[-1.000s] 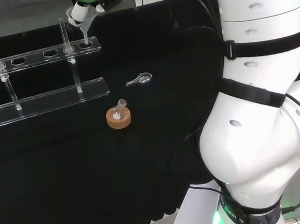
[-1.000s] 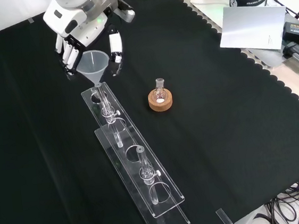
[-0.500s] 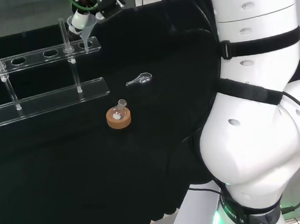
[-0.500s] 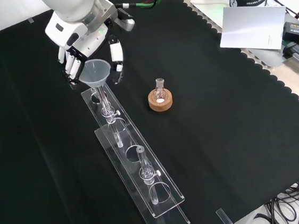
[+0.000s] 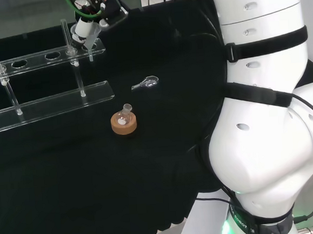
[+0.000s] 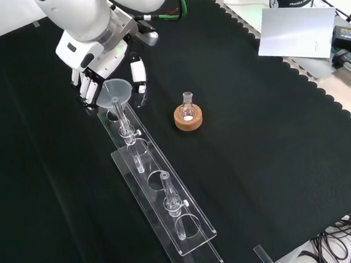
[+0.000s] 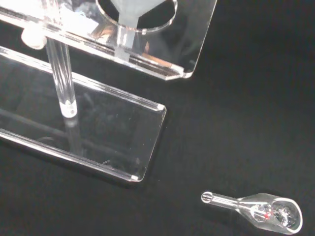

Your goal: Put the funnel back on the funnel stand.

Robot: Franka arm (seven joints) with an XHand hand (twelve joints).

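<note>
The clear funnel (image 6: 115, 90) stands upright in the end hole of the clear acrylic funnel stand (image 6: 161, 192), and its stem passes down through the upper shelf. The hand (image 6: 101, 59) is right over that end of the stand, with its fingers (image 6: 85, 87) and thumb curled round the funnel's cone. In the head view the funnel (image 5: 80, 32) sits under the hand (image 5: 95, 4) at the right end of the stand (image 5: 50, 106). The wrist view looks down on the funnel stem (image 7: 128, 23) inside the hole of the stand's shelf (image 7: 193, 44).
A small flask on a cork ring (image 6: 187, 115) stands on the cloth to the right of the stand in the front view. A small glass scoop (image 5: 146, 83) lies near the stand's end and shows close up as the scoop (image 7: 260, 211). Two thin posts rise from the stand.
The hand has come down with the funnel. The stem has slid deeper through the end hole, so the cone now sits low at the shelf.
</note>
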